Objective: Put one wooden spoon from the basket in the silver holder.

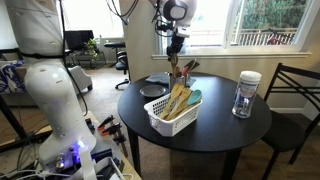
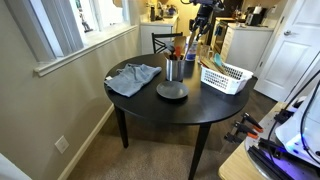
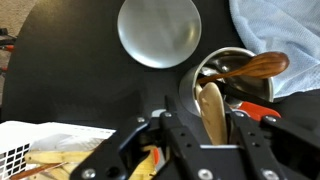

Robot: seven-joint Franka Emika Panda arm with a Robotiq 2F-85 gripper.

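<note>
Task is judged nearly finished. In the wrist view a pale wooden spoon (image 3: pixel 211 112) is seen between the fingers of the gripper (image 3: pixel 208 122). Its oval head is turned up toward the hand and its lower end is lost inside the silver holder (image 3: pixel 228 72), directly under the hand. The jaws are seen partly apart, one finger on each side of the spoon. Whether the pads press the wood or stand just off it cannot be told, so a hold is not confirmed. In an exterior view the gripper (image 1: pixel 176 45) is seen hanging just above the holder (image 1: pixel 178 76), with utensil ends poking up toward it.

Judged done: a spoon has been brought over and set at least partly into the cup. Judged left: release, if it is not yet let go, then a straight lift clear so nothing is dragged out.

Spoon look: light tan, smooth, narrow oval head; the shaft is hidden by the hand and the cup. A darker spoon (image 3: pixel 255 67) is leaned in the same cup, beyond the fingertips, close to the pale one; contact cannot be told.

The basket (image 3: pixel 28 158) is placed off to one side of the hand, apart from the holder, with more wooden utensils and a teal utensil (image 1: pixel 193 98) left in it. A grey plate (image 3: pixel 160 32) lies ahead of the fingertips, just beside the holder. A cloth (image 3: pixel 282 28) lies ahead on the side away from the basket.
</note>
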